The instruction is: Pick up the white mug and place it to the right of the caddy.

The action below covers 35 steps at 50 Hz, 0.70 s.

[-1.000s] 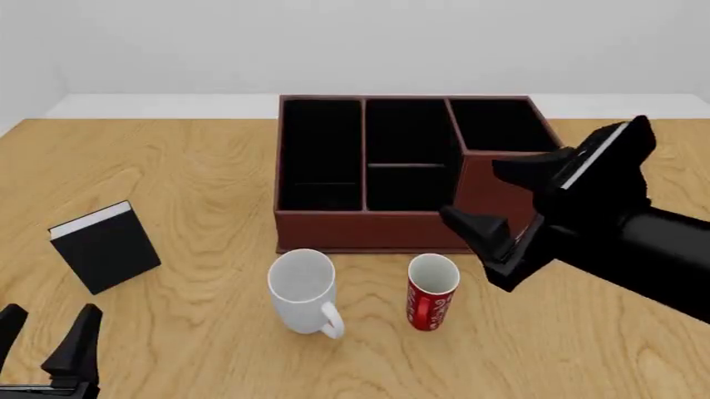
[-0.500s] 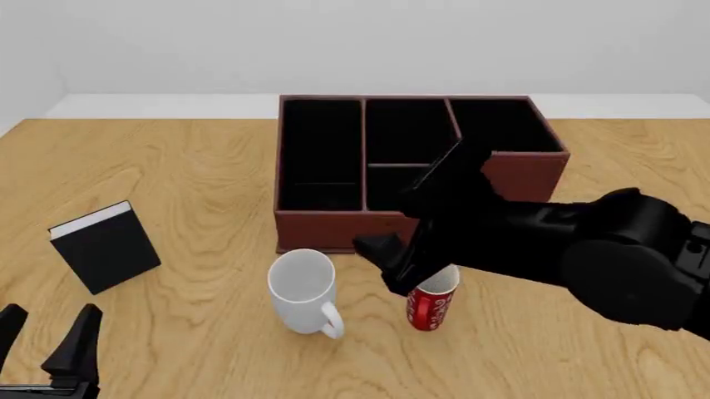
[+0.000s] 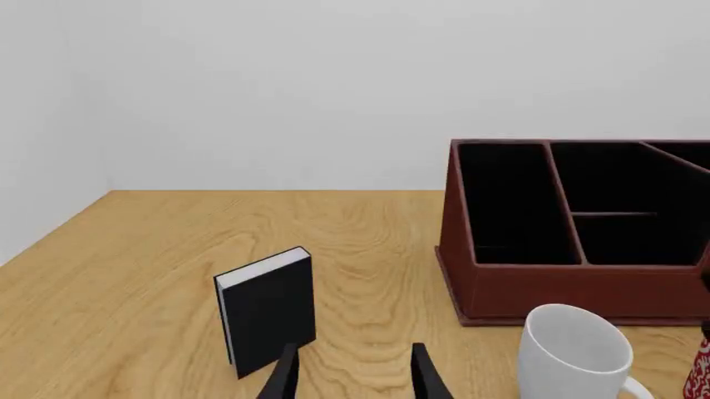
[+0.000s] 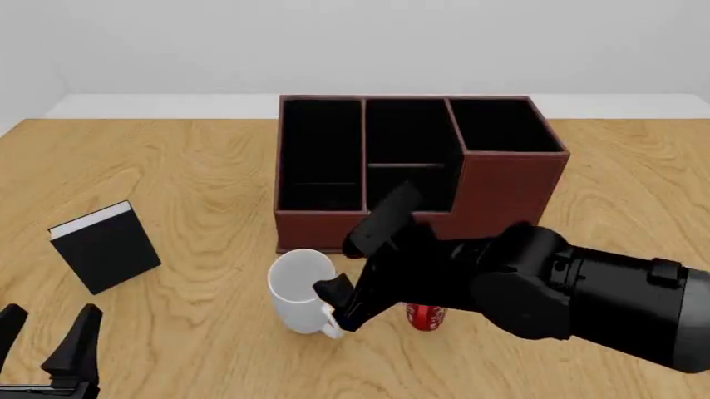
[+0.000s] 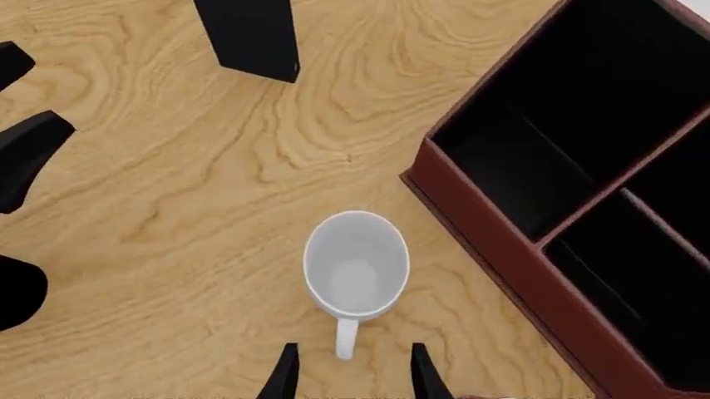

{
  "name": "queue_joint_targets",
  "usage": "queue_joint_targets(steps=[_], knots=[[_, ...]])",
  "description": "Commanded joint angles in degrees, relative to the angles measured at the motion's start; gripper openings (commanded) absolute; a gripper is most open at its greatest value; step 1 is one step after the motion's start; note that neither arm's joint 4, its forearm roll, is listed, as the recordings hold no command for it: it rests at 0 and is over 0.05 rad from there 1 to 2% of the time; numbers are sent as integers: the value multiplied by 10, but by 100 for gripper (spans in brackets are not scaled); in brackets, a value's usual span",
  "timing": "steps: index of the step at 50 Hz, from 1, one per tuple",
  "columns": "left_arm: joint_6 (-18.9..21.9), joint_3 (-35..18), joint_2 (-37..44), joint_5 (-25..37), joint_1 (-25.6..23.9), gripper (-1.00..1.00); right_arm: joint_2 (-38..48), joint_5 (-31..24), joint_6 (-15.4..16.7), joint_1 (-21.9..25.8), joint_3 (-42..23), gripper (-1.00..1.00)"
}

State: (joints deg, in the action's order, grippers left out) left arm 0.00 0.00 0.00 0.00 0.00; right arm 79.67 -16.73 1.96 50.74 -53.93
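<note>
The white mug point(image 4: 298, 285) stands upright in front of the caddy point(image 4: 322, 234), its handle toward the near edge. My right gripper point(image 4: 346, 270) hovers open just above and beside the mug. In the right wrist view I look down into the white mug point(image 5: 355, 264), with its handle lying ahead of the right gripper point(image 5: 352, 374) and nothing between the fingers. My left gripper point(image 4: 45, 341) rests open at the near left corner, far from the mug. The left wrist view shows the left gripper point(image 3: 352, 378), the white mug point(image 3: 574, 349) and the caddy point(image 3: 554, 287).
A red soda can point(image 4: 426, 316) stands right of the white mug, mostly hidden under my right arm. A black book point(image 4: 106, 247) stands upright at the left, also seen as the black book point(image 3: 266, 307). The caddy point(image 5: 500, 274) wall is close behind the mug.
My right arm has swung left and down from in front of the caddy's right end to above the white mug, covering the red soda can. The left arm has stayed put.
</note>
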Motion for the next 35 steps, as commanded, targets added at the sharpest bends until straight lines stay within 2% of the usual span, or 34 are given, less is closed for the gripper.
queue_joint_targets(steps=[1, 5, 20, 35], knots=[[0, 0, 0, 0, 0, 100, 53, 24, -30, 9, 15, 100], [0, 0, 0, 0, 0, 100, 70, 23, -43, 13, 14, 100], [0, 0, 0, 0, 0, 100, 100, 28, -48, 2, 14, 100], [0, 0, 0, 0, 0, 100, 121, 42, -69, 7, 17, 100]])
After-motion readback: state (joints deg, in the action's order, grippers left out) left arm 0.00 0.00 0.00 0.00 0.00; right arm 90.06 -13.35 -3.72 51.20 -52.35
